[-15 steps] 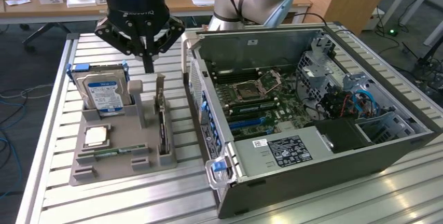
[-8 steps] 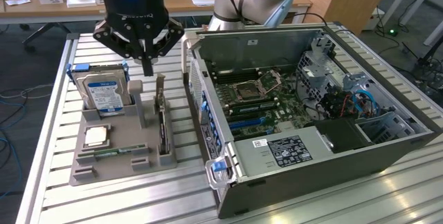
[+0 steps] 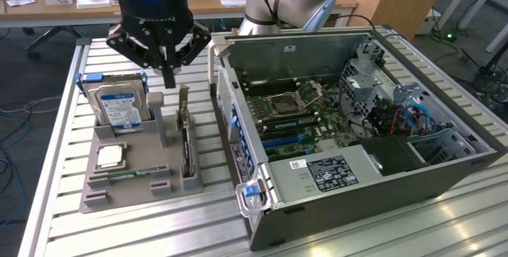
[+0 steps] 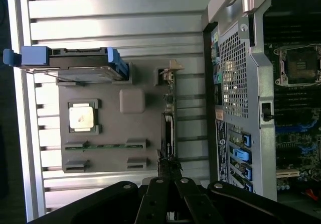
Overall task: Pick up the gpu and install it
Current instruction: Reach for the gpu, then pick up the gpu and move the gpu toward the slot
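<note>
An office of wooden desks behind, a slatted metal table (image 3: 119, 227) in front: in the exterior view, your gripper (image 3: 170, 80) hangs over the far end of the grey tray (image 3: 135, 194), its fingers pressed together and holding nothing. The gpu (image 3: 187, 144) stands on edge in the tray's slot nearest the open computer case (image 3: 357, 197). It sits below the fingertips, a little to the exterior view's right, with its long axis running far to near. The tray also holds a hard drive (image 3: 119, 108) upright, a processor (image 3: 111, 156) lying flat and a memory stick (image 3: 131, 174) in its groove. Inside the case, the motherboard (image 3: 294, 114) lies exposed.

In the wrist view, the gripper (image 4: 168, 189) is closed and empty. You see the gpu (image 4: 168, 128) edge-on as a thin dark line, one end just beside the fingertips, between the tray (image 4: 110, 128) floor and the case (image 4: 241, 83) grille. Hard drive (image 4: 75, 66), processor (image 4: 82, 117) and memory stick (image 4: 105, 145) sit in their own bays.
</note>
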Controlling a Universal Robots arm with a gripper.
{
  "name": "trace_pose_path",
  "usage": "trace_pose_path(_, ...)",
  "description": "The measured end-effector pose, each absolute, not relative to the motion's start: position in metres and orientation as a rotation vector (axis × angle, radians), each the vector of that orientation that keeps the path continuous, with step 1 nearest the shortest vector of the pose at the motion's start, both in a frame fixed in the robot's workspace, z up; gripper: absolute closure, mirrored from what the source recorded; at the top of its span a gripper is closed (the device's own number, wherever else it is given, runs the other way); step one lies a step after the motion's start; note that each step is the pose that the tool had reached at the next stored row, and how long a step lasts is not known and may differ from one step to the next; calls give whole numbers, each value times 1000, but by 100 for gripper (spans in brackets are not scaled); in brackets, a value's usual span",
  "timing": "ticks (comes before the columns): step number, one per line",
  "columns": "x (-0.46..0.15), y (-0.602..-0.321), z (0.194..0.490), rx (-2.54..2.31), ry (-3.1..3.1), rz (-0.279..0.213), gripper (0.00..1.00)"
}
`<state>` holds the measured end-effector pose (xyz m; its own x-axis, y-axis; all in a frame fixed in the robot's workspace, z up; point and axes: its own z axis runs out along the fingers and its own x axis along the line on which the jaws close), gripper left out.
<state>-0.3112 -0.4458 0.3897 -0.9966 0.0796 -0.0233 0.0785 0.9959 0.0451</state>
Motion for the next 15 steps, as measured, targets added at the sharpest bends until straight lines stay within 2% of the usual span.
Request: trace_pose_path(15, -311, -446, 386, 123, 3113, 69, 89)
